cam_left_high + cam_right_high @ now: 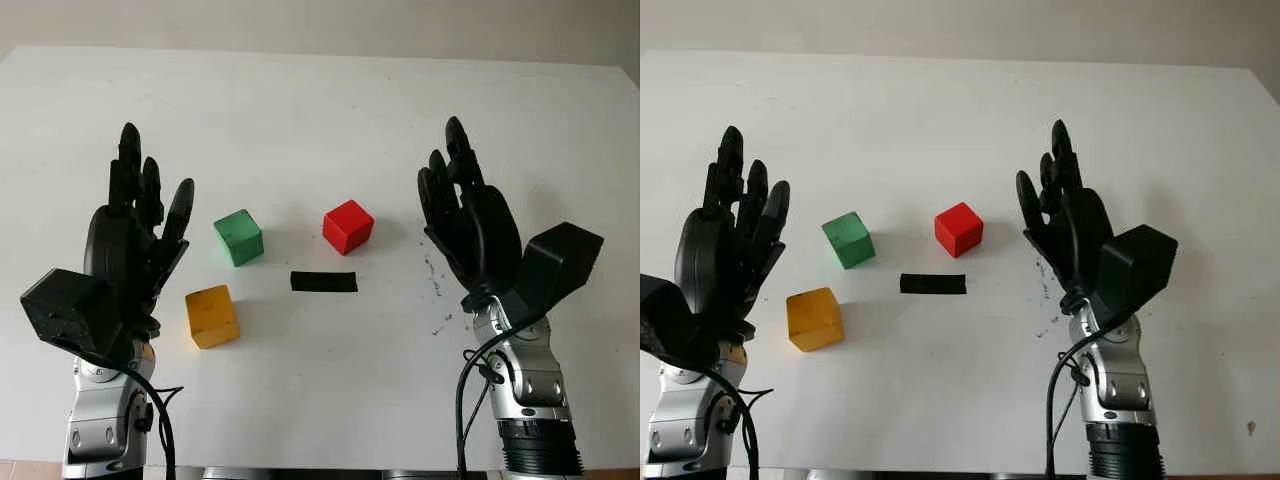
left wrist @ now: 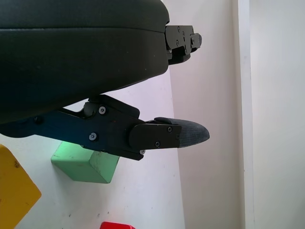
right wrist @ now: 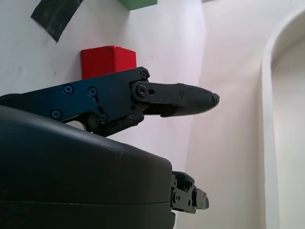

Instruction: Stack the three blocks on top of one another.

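overhead, the white table top (image 1: 320,110) carries three small cubic blocks, none stacked and none touching another. one is a green painted wooden cube (image 1: 238,237), lying left of centre; one is a red cube (image 1: 348,227), to the right of the green one and at about the same depth; one is a yellow cube (image 1: 211,316), nearer the robot and slightly left of the green one. a single strip of black tape (image 1: 323,281) lies flat on the table between the red and yellow cubes (nearer the red), just in front of the gap separating green from red.

two black three-finger hands are raised above the table, one on each side of the group. the left hand (image 1: 135,235) stands at the left, beside the green and yellow cubes, open and holding nothing, fingers pointing away from the robot. the right hand (image 1: 468,215) stands at the right of the red cube, apart from it, likewise open with nothing in its grasp.

from the left wrist, one finger (image 2: 167,136) extends in front of the green cube, with a corner of the yellow cube at the edge; from the right wrist, a finger (image 3: 176,98) extends beside the red cube. a few dark specks (image 1: 437,280) mark the table near the right hand.
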